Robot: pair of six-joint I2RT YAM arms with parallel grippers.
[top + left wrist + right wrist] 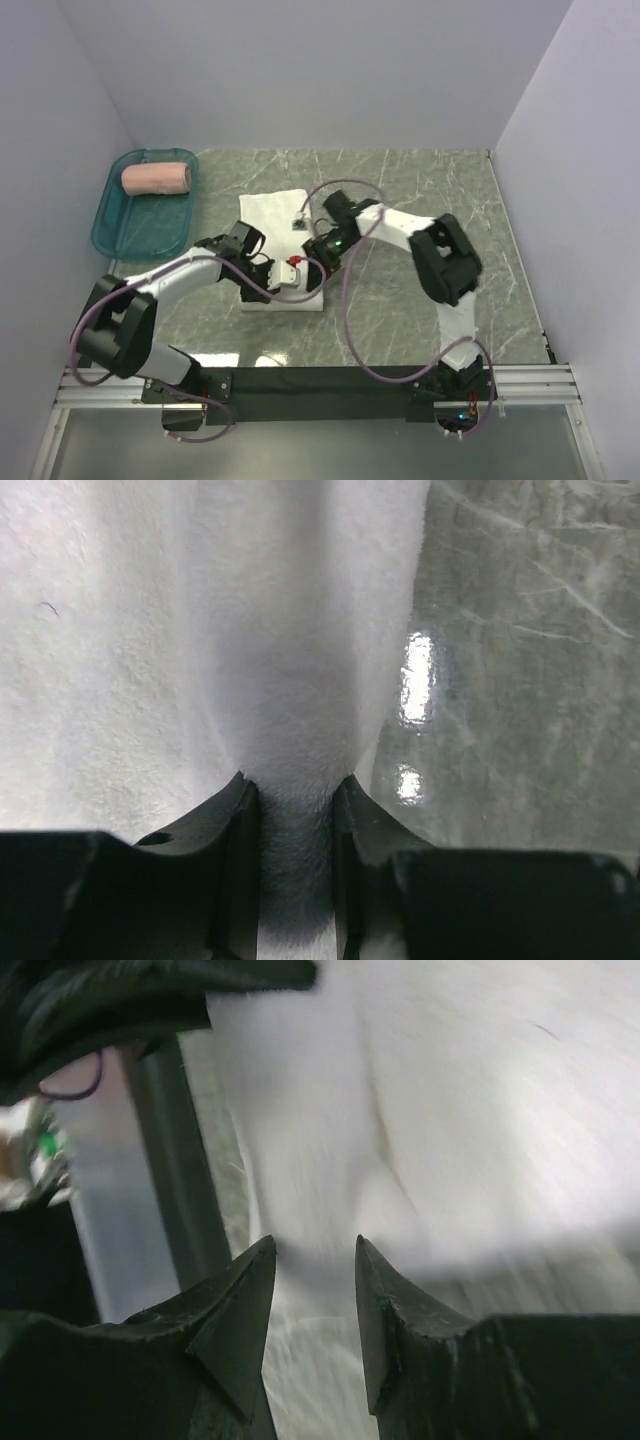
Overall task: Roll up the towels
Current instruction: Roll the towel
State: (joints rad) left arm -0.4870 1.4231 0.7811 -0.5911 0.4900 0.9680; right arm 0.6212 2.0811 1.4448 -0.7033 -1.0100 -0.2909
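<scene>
left gripper [295,785] pinching white towel [130,630] fold | right gripper [315,1245] parted, towel seemingly ahead

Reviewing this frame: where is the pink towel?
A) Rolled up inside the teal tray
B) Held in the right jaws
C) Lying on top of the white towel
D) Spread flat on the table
A: the pink towel lies as a tight roll at the far end of the teal tray, with neither arm near it.
</scene>
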